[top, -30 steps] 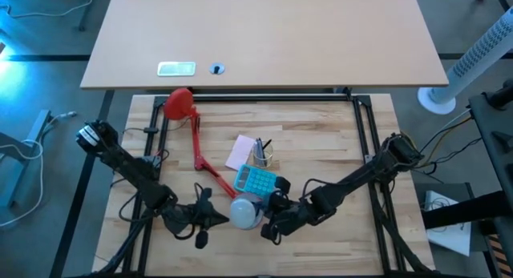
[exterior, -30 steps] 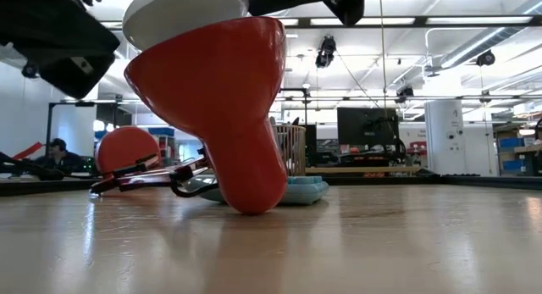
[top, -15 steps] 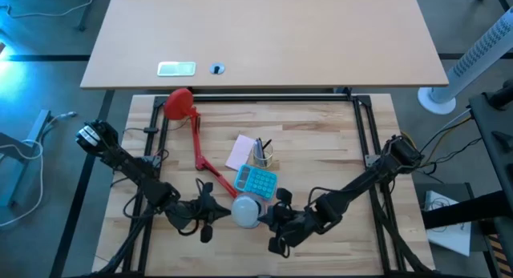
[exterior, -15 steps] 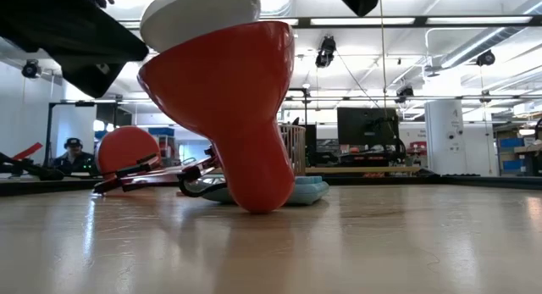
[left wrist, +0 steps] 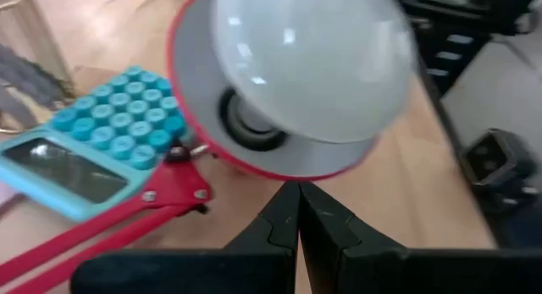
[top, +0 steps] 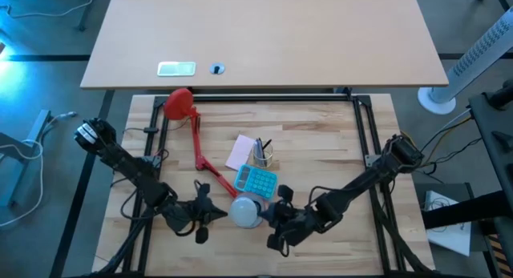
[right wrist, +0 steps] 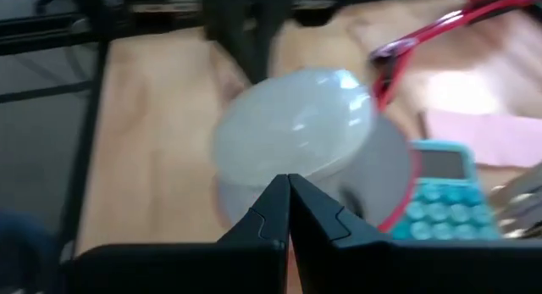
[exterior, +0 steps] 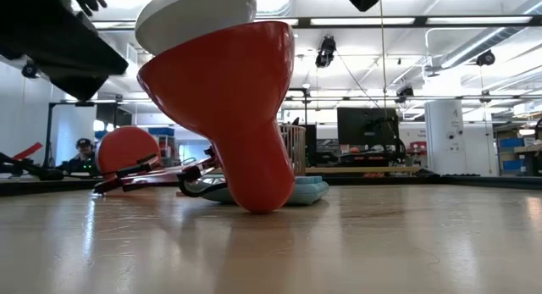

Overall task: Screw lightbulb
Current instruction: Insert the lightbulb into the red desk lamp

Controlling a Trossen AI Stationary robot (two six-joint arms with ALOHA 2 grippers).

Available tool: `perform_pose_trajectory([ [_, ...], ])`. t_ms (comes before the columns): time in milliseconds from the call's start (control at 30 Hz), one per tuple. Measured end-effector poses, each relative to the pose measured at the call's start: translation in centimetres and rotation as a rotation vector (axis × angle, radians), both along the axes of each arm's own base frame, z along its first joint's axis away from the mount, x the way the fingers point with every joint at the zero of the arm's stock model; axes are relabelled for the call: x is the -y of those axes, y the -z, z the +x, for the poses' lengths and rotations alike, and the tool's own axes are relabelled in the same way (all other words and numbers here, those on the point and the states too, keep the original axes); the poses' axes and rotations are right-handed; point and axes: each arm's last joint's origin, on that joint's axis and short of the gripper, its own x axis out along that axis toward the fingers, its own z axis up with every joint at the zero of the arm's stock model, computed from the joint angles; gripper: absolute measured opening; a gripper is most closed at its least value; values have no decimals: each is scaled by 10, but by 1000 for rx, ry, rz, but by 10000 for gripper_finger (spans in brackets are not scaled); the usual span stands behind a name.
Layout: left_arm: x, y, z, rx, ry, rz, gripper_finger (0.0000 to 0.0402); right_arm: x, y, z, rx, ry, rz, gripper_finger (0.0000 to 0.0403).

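Note:
The white lightbulb sits with its domed head out of the mouth of a red lamp shade. The shade rests on its narrow back end on the table, mouth tilted up. In the left wrist view a dark socket ring shows inside the shade beside the bulb. My left gripper is shut, its tips at the shade's red rim on the table's left side. My right gripper is shut and stands just right of the bulb, apart from it in the low view. My left gripper points level from the table's left at the shade's red rim with its shut fingertips. Whether they touch the rim I cannot tell.
The lamp's red jointed arm runs back to its round red base at the far left. A turquoise calculator, a wire pen holder and a pink note lie just behind the shade. A black frame borders the wooden top.
My right gripper has drawn back from over the bulb toward the table's right and near edge. The shade with the bulb has shifted a little toward the right. My left gripper has moved in toward the shade, then eased back slightly.

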Motion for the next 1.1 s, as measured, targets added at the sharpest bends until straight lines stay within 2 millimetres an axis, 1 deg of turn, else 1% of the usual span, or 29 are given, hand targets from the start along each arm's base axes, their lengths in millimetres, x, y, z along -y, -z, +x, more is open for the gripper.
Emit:
perform_pose_trajectory([
  [100, 5, -3, -1, 15, 40, -21, 0, 9, 1, 5, 6, 45, -24, 0],
  [200, 8, -7, 1, 49, 56, -22, 0, 15, 7, 11, -6, 75, -44, 0],
  [300, 11, -8, 4, 79, 73, -2, 0, 18, 14, 16, -18, 84, -48, 0],
  [400, 10, -8, 6, 86, 70, 12, 0, 18, 15, 17, -21, 83, -46, 0],
  [667, 5, -5, 8, 85, 39, 59, 0, 9, 11, 9, -18, 56, -45, 0],
  [867, -1, -4, 11, 83, 9, 98, 0, -3, 11, 3, -12, 20, -37, 0],
  [1000, -5, -6, 13, 102, -43, 139, 0, -11, 9, -1, -6, -14, -18, 0],
  [1100, -6, -11, 11, 120, -50, 155, 0, -15, 10, -3, -15, -40, -5, 0],
])
